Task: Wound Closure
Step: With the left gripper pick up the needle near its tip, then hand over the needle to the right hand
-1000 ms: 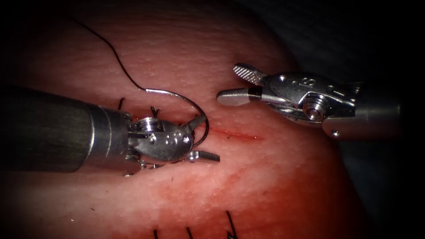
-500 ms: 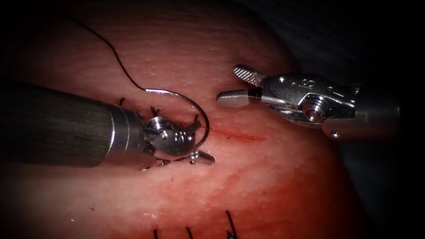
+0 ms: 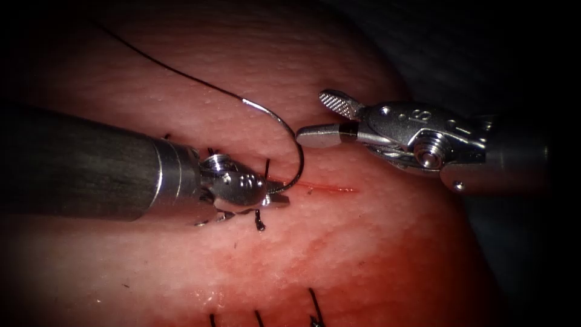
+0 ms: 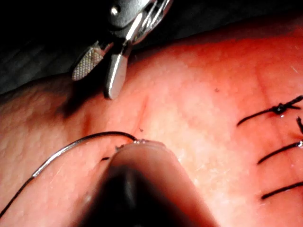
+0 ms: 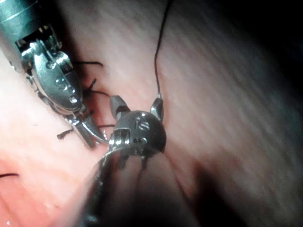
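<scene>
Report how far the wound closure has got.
Done: tied stitches with cut ends sit on the tissue. In hand: the left tool, jaws shut, holds the needle near its tip at the cut's left end; thread trails away. The right tool holds nothing, jaws open. Left: the open red cut.
</scene>
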Available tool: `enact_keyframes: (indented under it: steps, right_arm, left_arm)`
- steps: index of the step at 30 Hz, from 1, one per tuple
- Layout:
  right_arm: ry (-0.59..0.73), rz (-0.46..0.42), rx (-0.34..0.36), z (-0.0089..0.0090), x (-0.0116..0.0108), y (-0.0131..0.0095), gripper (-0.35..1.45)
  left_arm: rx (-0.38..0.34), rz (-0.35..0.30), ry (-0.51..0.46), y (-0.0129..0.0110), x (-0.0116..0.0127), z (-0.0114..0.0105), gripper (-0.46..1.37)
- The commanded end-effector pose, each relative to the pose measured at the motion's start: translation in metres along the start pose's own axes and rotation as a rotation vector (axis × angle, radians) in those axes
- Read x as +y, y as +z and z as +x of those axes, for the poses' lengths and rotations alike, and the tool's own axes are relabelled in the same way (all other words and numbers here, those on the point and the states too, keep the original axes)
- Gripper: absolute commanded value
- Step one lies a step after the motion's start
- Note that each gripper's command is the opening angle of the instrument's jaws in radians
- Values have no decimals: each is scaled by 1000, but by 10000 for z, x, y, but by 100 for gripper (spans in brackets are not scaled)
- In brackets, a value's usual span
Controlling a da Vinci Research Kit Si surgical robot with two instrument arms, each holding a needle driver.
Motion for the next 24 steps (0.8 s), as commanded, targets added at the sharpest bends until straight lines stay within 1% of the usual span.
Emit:
enact_keyframes:
  steps: [1,3,4,7,11,12,13,15,18,22,24]
  right_arm:
    - [6,-14,-6,-3,-1,0,84]
    - [42,-39,-19,-6,-3,-1,74]
    - [49,-53,-22,-7,-4,-1,70]
    - [61,-59,-28,-7,-3,-3,66]
    - [88,-60,-33,-2,-2,-5,60]
    - [107,-48,-31,-1,-3,-6,59]
    - [113,-42,-29,-1,-4,-6,60]
    - [119,-39,-32,0,-6,-8,69]
    - [119,-35,-38,1,-8,-12,74]
    - [115,-29,-63,-1,-11,-14,81]
    - [110,-23,-96,-3,-13,-13,89]
  left_arm:
    - [17,19,45,-3,2,0,-35]
    - [20,41,110,-7,5,1,-35]
    - [22,57,169,-11,8,2,-35]
    - [23,105,274,-24,20,5,-35]
    - [4,163,393,-43,40,8,-35]
    - [-4,185,426,-49,47,9,-35]
    - [-15,197,450,-52,51,9,-35]
    - [-43,230,479,-58,61,9,-35]
    - [-73,270,497,-63,70,8,-35]
    - [-103,348,544,-67,79,7,-35]
    - [-120,413,597,-68,83,9,-35]
